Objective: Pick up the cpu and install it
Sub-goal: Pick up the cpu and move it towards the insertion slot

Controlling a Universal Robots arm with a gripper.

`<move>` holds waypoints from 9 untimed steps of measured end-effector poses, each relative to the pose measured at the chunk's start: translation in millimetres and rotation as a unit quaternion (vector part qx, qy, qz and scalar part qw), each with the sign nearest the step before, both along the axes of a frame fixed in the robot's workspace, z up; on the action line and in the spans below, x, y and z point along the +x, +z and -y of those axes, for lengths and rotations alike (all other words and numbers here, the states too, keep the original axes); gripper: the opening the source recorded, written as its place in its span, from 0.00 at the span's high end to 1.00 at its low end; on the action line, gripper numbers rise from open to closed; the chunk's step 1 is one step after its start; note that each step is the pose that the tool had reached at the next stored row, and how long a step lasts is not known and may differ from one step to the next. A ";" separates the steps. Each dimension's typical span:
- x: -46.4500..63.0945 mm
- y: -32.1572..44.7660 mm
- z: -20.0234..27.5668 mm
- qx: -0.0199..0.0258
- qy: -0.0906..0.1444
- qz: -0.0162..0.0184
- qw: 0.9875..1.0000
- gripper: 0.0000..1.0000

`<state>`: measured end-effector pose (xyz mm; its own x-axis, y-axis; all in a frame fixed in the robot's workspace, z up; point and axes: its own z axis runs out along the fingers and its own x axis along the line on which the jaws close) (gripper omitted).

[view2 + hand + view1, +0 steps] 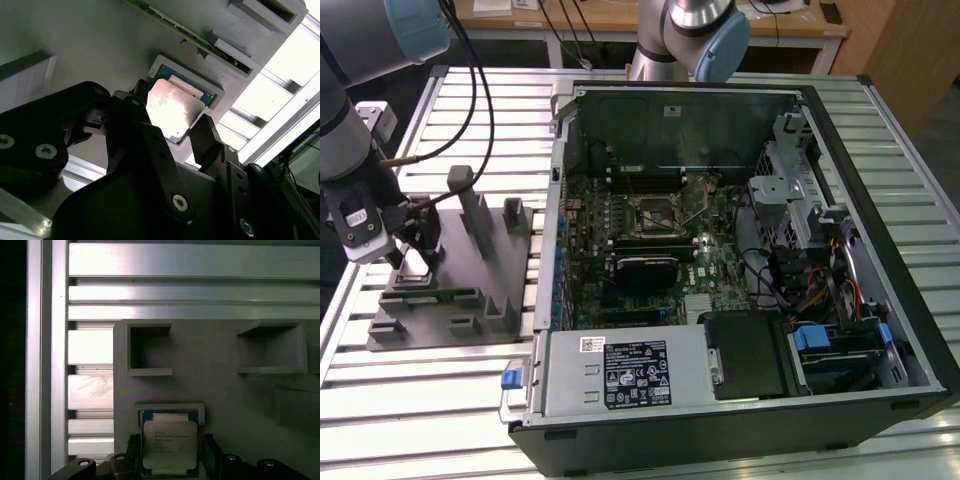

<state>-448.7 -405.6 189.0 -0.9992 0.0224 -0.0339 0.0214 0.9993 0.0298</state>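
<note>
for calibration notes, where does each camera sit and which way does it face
Exterior view: off the arm, looking down on the slatted table, open case and holder block; the arm and tool show at the exterior view's left.
First wrist view: on the arm, looking down at the cpu; the tool shows beside it.
Second wrist view: on the arm, looking slantwise past the tool at the cpu.
Shared: both wrist views show the cpu in the holder block.

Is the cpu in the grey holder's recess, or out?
In: the cpu lies flat in the grey holder; the open claw straddles it.
</note>
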 end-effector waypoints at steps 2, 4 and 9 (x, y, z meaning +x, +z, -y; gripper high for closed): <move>0.1 0.0 0.0 0.000 0.000 0.000 1.000 0.40; 0.1 -0.1 0.0 0.000 0.000 0.000 1.000 0.40; 0.0 -0.8 0.0 0.000 0.000 0.000 1.000 0.40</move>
<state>-448.6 -405.6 188.2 -0.9992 0.0223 -0.0338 0.0213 0.9993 0.0298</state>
